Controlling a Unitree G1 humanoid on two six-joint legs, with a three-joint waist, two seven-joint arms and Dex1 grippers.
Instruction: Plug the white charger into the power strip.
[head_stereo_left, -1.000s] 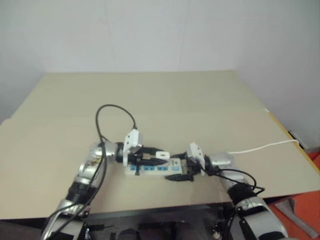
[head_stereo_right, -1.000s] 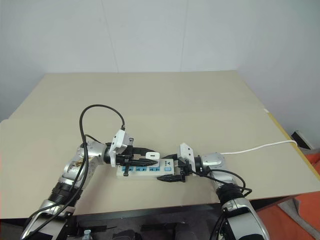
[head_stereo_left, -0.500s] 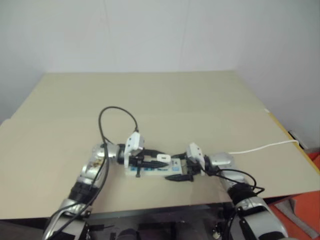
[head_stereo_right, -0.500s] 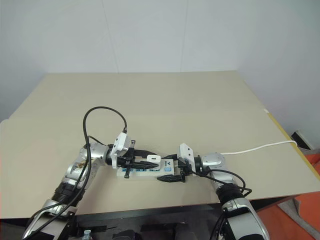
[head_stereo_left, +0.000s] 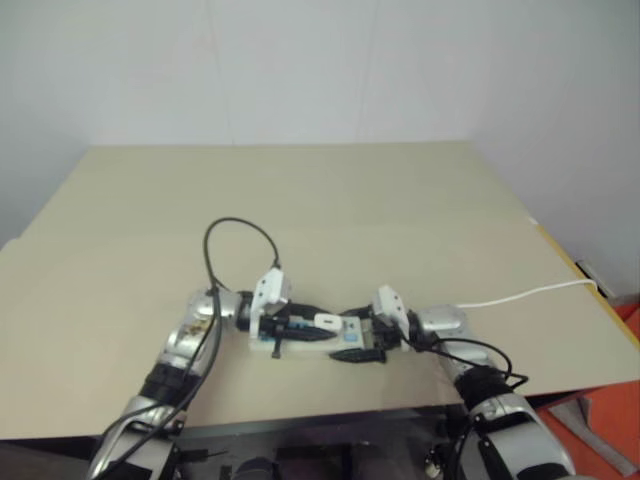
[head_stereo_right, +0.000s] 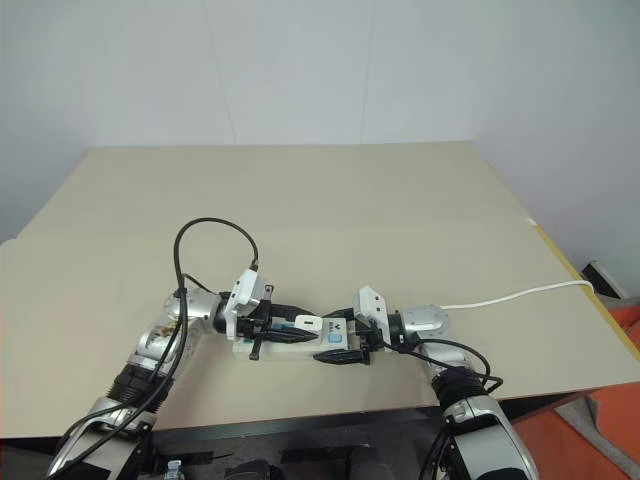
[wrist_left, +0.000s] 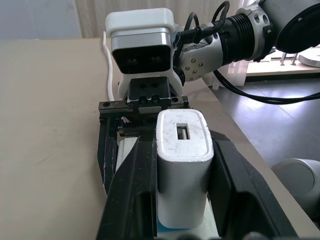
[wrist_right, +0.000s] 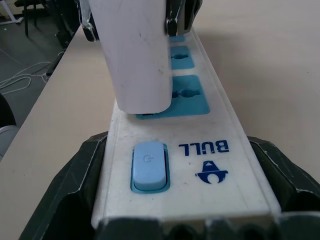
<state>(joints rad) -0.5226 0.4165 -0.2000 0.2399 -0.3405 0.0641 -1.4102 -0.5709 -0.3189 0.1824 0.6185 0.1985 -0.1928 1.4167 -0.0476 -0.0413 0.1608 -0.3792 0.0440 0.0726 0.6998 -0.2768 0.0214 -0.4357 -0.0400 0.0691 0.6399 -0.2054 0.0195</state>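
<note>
Now, low centre of the frame, the left gripper (wrist_left: 182, 165) is clamped on the white charger (wrist_right: 134, 55) sitting right at the power strip (wrist_right: 210, 150)'s nearest blue socket, the right gripper (head_stereo_right: 345, 352) pinching the switch end, and any tilt could jam the pins or skid the strip.

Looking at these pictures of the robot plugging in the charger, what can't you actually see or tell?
- Charger prongs: in the right wrist view the white charger meets the power strip, but its own body hides whether the pins are fully in.
- Socket under the charger: covered in the left wrist view by the charger and the left gripper.
- Cable's far end: the thin white cable runs off the table edge in the right eye view.
</note>
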